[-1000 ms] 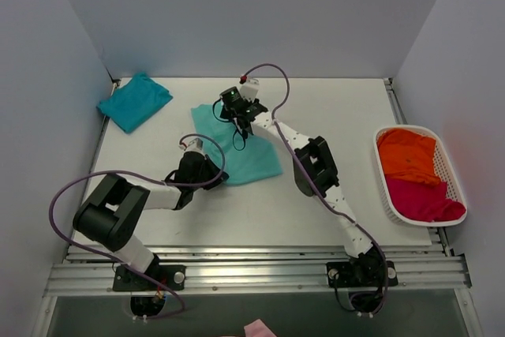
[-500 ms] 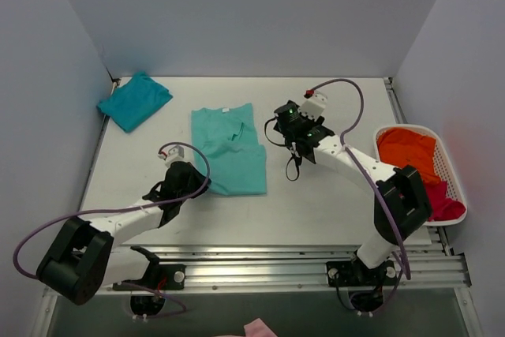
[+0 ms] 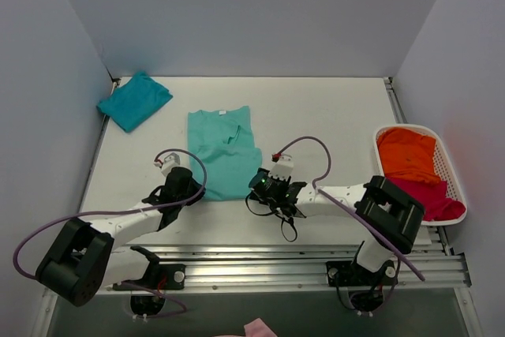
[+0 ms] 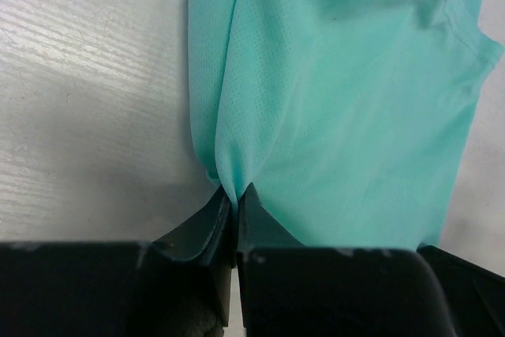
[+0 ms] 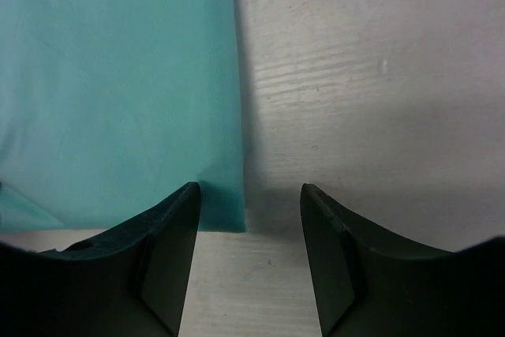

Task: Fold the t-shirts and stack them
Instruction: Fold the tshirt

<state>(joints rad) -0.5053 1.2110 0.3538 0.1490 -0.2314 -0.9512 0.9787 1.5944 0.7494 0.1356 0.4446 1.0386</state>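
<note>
The light mint-green t-shirt [image 3: 225, 151] lies partly folded in the middle of the table, neck label at its far edge. My left gripper [image 3: 192, 190] is shut on its near left corner, the cloth pinched between the fingers in the left wrist view [image 4: 233, 195]. My right gripper [image 3: 256, 187] is open at the shirt's near right corner; in the right wrist view [image 5: 248, 195] the corner of the shirt [image 5: 118, 92] lies just inside the left finger. The darker teal t-shirt [image 3: 134, 100] lies folded at the far left. Orange [image 3: 406, 155] and magenta [image 3: 422, 199] shirts sit in the basket.
A white basket [image 3: 382, 187] stands at the right edge of the table. Grey walls close in the left, back and right sides. Purple cables loop from both arms over the near table.
My right arm has swung from the shirt's far right side down to its near right corner. The mint shirt lies flatter and has shifted slightly left. My left gripper keeps its hold.
</note>
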